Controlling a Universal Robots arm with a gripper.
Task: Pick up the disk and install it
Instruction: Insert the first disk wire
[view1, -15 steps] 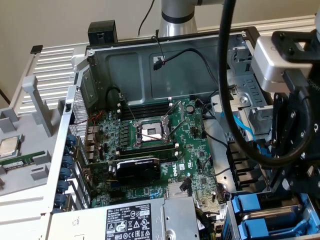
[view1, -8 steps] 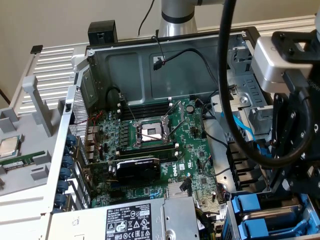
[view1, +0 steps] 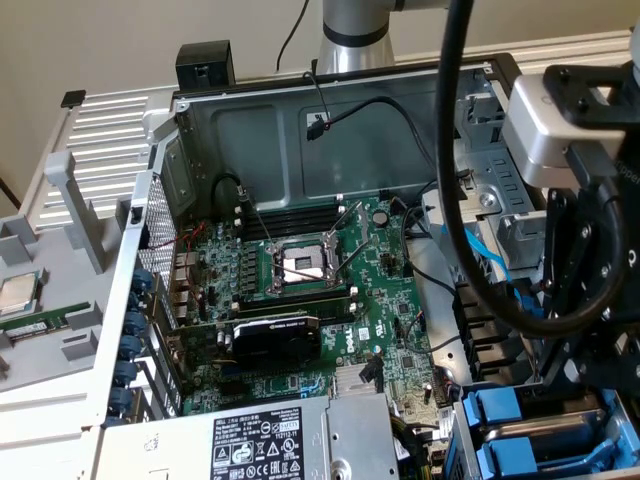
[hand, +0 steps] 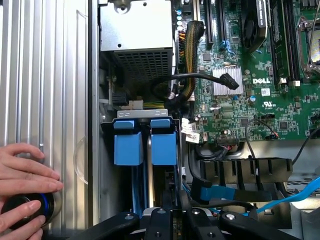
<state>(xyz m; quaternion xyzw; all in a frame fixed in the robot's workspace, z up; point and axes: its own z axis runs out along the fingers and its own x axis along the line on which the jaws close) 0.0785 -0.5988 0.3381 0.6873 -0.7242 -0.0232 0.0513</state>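
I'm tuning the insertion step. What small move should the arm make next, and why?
Probably a slow, straight retreat from the drive bay. The gripper hangs over the disk's blue carrier nearer the motherboard, which looks level with its neighbour, so it seems seated. A blue cable lies close beside, so avoid sideways motion.

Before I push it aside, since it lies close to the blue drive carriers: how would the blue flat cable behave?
The blue flat cable is probably floppy: it curves loosely beside the blue drive carriers. Being thin, it is likely light. It may spring back when released, as its run looks bowed.
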